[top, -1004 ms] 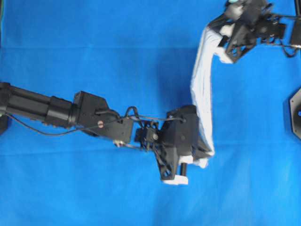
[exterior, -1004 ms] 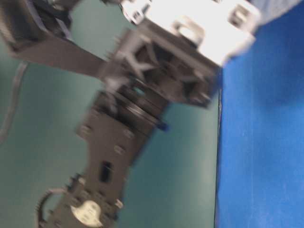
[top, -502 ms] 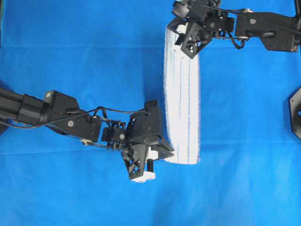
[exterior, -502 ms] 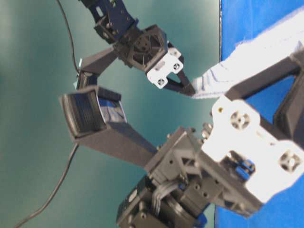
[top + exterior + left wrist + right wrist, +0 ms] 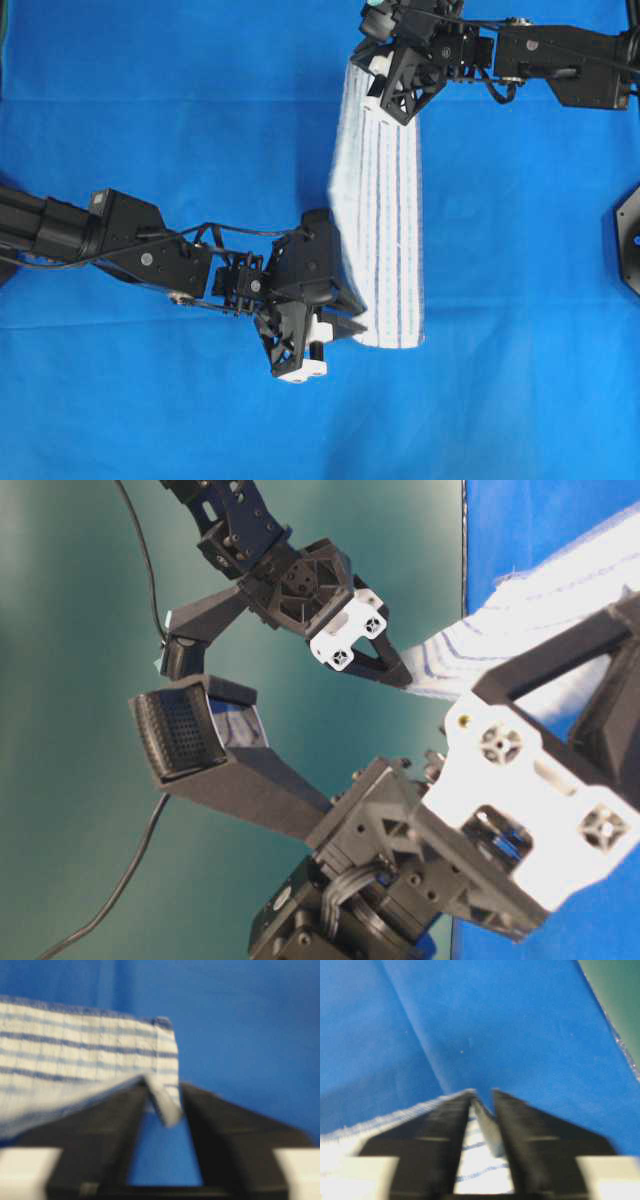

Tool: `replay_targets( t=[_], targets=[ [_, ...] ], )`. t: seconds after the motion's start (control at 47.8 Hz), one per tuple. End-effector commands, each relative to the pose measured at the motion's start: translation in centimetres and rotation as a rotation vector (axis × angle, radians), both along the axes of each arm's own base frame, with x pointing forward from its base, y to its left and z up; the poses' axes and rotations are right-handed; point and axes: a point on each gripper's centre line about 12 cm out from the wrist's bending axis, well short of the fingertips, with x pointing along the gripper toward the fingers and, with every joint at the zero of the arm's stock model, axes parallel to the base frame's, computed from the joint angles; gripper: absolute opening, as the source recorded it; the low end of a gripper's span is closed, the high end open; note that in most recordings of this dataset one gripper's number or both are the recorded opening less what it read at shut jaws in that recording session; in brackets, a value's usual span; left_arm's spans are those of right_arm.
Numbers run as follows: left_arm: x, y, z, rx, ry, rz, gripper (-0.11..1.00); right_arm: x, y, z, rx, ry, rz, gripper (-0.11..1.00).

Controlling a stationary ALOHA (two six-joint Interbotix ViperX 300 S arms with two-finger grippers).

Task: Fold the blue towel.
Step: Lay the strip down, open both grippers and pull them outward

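- The blue-striped white towel (image 5: 380,235) lies as a long folded strip on the blue cloth (image 5: 180,120), running from twelve o'clock down to six, a little right of centre in the overhead view.
- At its six o'clock end, the left end effector (image 5: 162,1091) has its jaws narrowly parted, a towel corner sitting between them.
- At the twelve o'clock end, the right end effector (image 5: 481,1094) also shows a slim gap, the towel's edge lying between the fingers (image 5: 445,1120).
- Green backdrop (image 5: 80,600) behind the table.
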Motion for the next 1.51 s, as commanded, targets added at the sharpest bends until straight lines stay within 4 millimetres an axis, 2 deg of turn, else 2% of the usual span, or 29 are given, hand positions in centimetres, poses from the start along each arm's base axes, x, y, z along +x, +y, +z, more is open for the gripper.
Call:
replay_targets(
  t=[0.0,0.063,0.125,0.188,0.335,0.502,0.794,0.941,1.066,1.213,1.484],
  targets=[
    [0.1,0.1,1.8,-0.007,-0.038,0.003,0.41,0.3,0.0,1.6,-0.023,-0.038,0.008,0.45],
    [-0.3,0.3,2.0,-0.003,-0.023,0.003,0.60,0.1,0.0,2.1,-0.030,-0.048,0.009,0.60],
    [-0.8,0.5,2.6,0.001,-0.005,0.006,0.78,-0.3,0.2,2.7,-0.037,-0.058,0.011,0.59],
    [-1.4,0.8,3.3,0.008,0.011,0.006,0.88,-0.9,0.5,3.8,-0.049,-0.081,0.012,0.56],
    [-3.4,1.6,5.5,0.026,0.014,0.001,0.83,-2.7,1.3,6.0,-0.071,-0.128,0.012,0.53],
    [-6.0,3.0,8.0,0.075,-0.043,-0.009,0.83,-5.5,2.9,8.1,-0.095,-0.194,0.024,0.53],
    [-9.9,7.2,10.6,0.159,-0.276,0.058,0.83,-11.6,7.8,10.8,-0.136,-0.385,0.112,0.53],
    [-12.0,8.7,11.4,0.187,-0.390,0.102,0.83,-13.9,9.9,10.9,-0.132,-0.443,0.149,0.53],
    [-13.7,9.6,11.8,0.192,-0.435,0.135,0.83,-14.9,11.2,10.1,-0.105,-0.469,0.181,0.53],
    [-14.9,10.1,11.7,0.196,-0.447,0.157,0.83,-15.2,12.2,8.8,-0.073,-0.479,0.221,0.53],
    [-14.7,10.3,11.5,0.197,-0.439,0.161,0.83,-14.8,12.2,8.3,-0.062,-0.465,0.222,0.53]
  ],
)
